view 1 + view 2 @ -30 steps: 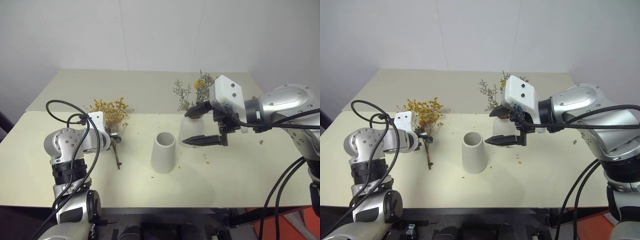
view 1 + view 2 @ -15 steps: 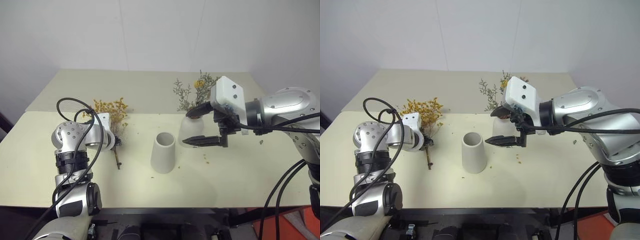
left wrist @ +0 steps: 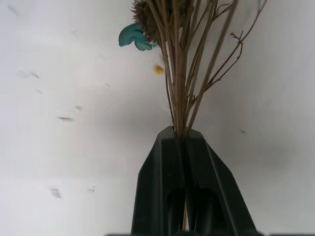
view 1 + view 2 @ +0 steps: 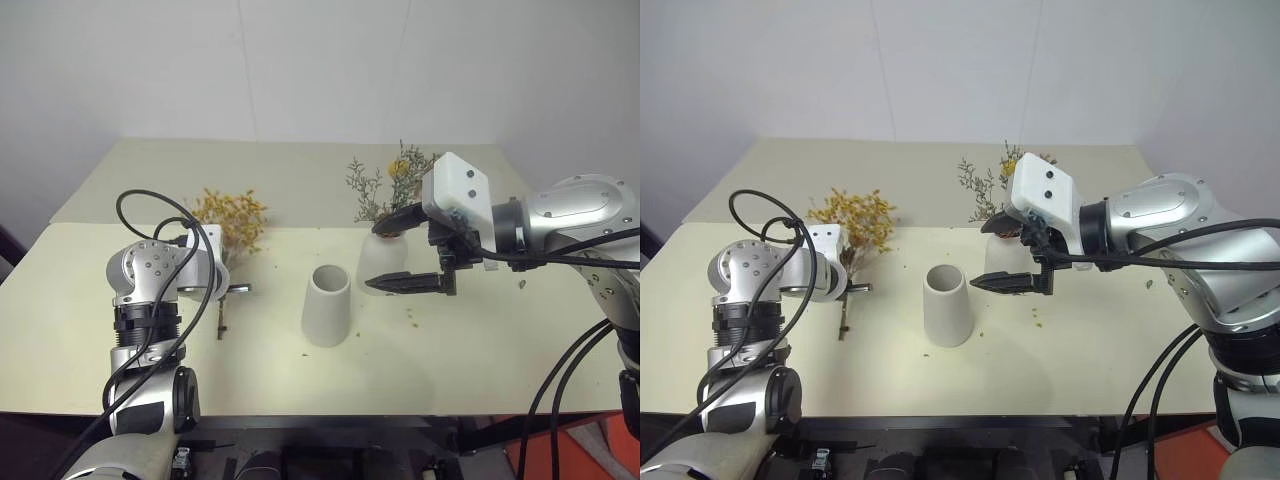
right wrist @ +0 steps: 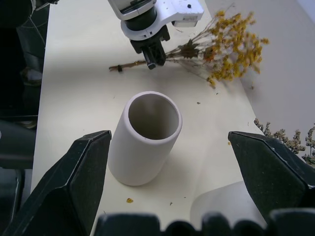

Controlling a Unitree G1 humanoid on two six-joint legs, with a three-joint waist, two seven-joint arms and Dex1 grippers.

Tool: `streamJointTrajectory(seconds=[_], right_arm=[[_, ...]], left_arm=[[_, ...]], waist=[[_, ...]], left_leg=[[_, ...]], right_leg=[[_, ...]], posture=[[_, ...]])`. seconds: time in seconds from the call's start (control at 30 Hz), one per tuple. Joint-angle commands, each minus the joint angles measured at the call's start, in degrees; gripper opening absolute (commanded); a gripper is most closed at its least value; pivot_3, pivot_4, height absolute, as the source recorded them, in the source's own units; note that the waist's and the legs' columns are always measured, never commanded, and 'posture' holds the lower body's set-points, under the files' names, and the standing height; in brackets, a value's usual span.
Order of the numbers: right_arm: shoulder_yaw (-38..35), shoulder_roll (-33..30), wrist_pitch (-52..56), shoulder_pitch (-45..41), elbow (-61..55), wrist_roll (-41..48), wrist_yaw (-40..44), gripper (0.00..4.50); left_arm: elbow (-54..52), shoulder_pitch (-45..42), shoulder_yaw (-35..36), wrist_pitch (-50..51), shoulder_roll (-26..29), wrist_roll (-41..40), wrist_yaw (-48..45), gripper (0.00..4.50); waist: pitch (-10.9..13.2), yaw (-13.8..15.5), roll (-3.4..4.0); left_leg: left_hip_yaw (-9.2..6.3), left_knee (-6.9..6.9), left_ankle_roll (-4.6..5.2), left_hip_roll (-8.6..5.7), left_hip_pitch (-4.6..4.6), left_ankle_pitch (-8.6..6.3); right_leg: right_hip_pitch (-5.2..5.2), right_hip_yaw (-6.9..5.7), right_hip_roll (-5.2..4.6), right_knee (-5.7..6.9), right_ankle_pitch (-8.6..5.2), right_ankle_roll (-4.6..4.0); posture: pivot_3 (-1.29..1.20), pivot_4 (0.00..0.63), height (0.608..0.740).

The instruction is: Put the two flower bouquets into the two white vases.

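- The left hand [image 3: 179, 135] is clamped on the thin brown stems of the yellow bunch [image 4: 232, 215]; its two black fingers [image 3: 157, 182] are pressed together with the stems between them.
- The blossoms of this bunch spread out beyond the fingertips, away from the robot. The cut ends of the stems stick out on the other side of the hand and lie on the tabletop [image 4: 120, 330].
- A small blue-green bit [image 3: 133, 37] shows beside the stems, a little past the fingertips.
- The right hand [image 4: 405, 255] is held above the tabletop with its fingers wide apart, and it holds nothing.
- Between and behind these open fingers stands the bottle vase [image 4: 383, 262]. The grey-green sprigs [image 4: 385, 185] are already in it and rise above the hand.
- The cone vase [image 4: 327, 305] stands upright and has nothing inside. It is near the right hand, on the side of the left hand, and a little closer to the robot.
- In the right wrist view, the cone vase [image 5: 145, 137] is between the two open fingers, and the left hand [image 5: 153, 59] with the yellow bunch [image 5: 231, 44] is beyond it.
- Some small crumbs [image 4: 412, 318] lie on the tabletop below the right hand.
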Motion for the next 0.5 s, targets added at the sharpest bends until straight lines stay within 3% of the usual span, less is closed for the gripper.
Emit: streamJointTrajectory(seconds=[0.03,0.13,0.3,0.5], right_arm=[[-3.0,-0.7,-0.3,-0.2,-1.1,-0.1,0.0,4.50],[-3.2,-0.9,-0.1,0.1,-1.3,-0.1,0.1,4.50],[-4.1,-1.2,0.5,0.9,-1.9,0.2,-0.5,4.50],[-6.1,-0.8,1.3,3.2,-3.9,0.9,-2.4,4.50]], left_arm=[[-6.8,0.2,0.1,-3.3,0.5,4.8,-3.9,0.02],[-11.8,2.7,-3.8,-7.4,4.9,7.7,-11.0,0.02],[-18.4,7.0,-3.9,-18.1,12.9,8.2,-27.8,0.02],[-21.0,11.3,4.0,-34.4,14.9,2.1,-50.7,0.02]], waist=[[0.0,0.0,0.00],[0.0,-0.1,0.00],[0.0,-0.1,0.01],[0.0,0.3,0.01]], left_leg=[[0.00,0.00,-0.01,0.00,0.01,0.00],[0.01,0.00,-0.03,0.01,0.00,-0.01],[0.02,-0.04,-0.05,0.03,0.01,-0.01],[0.07,-0.02,-0.05,0.05,-0.09,-0.01]], right_leg=[[0.00,0.00,0.00,0.00,0.00,0.00],[0.00,0.00,0.00,-0.01,0.00,0.00],[-0.04,0.01,0.02,-0.01,-0.01,-0.03],[-0.04,-0.01,-0.02,-0.19,-0.02,-0.05]], posture=[[0.00,0.150,0.740],[0.00,0.150,0.740],[0.00,0.150,0.740],[0.00,0.150,0.740]])
